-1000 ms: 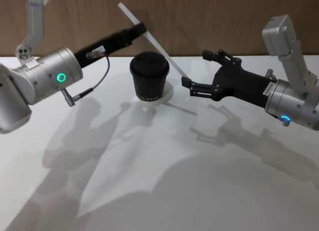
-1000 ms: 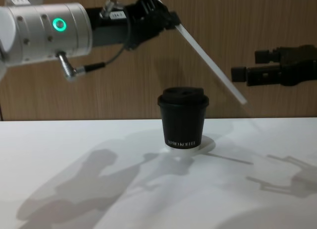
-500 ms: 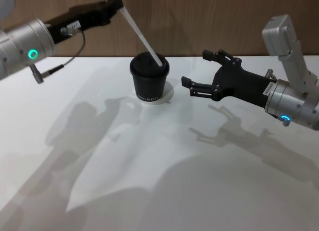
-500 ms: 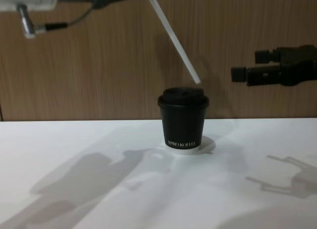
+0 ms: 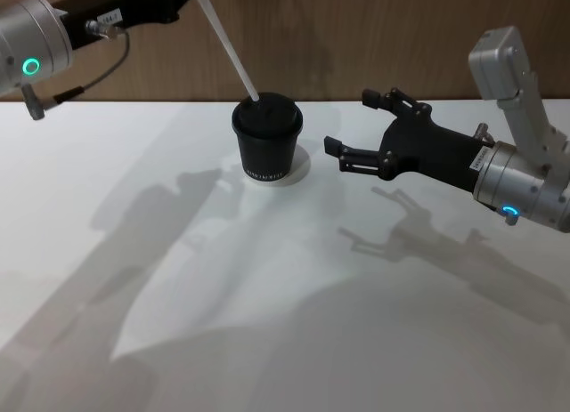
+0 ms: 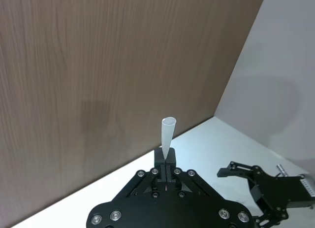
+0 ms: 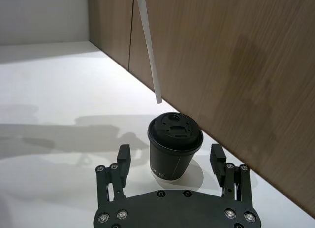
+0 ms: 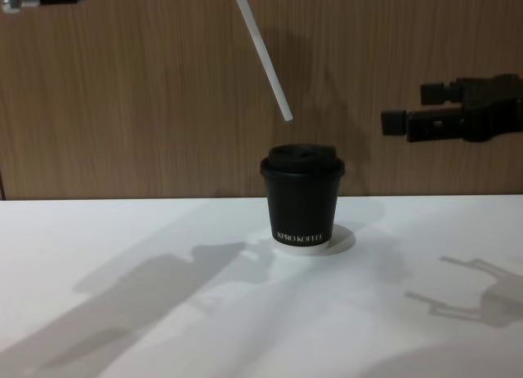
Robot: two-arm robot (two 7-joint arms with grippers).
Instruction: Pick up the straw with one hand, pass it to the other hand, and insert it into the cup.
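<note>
Your left gripper has climbed and pulled back toward the far left corner of the table since half a second ago. With it the straw has swung steeper. Its lower tip, which hung by the right side of the lid, now hangs over the lid's left part. Chest view shows a clear gap between tip and lid, so nothing touches. The left jaws are clamped on the straw's upper end, with a short stub sticking out past them. Your right gripper has not shifted. It hovers above the table just right of the cup, pointed at it, jaws spread wide and holding nothing.

You have the cup upright near the middle of the table's far edge, lid on, white lettering facing you. Around it the table is plain matte white, crossed by soft grey shadows of both arms. One lies under the right gripper, and broader ones spread across the left half toward the near edge. A wood-grain wall rises straight from the far edge. Right wrist view shows a vertical seam in that panelling, and pale plain wall where the panelling ends.
</note>
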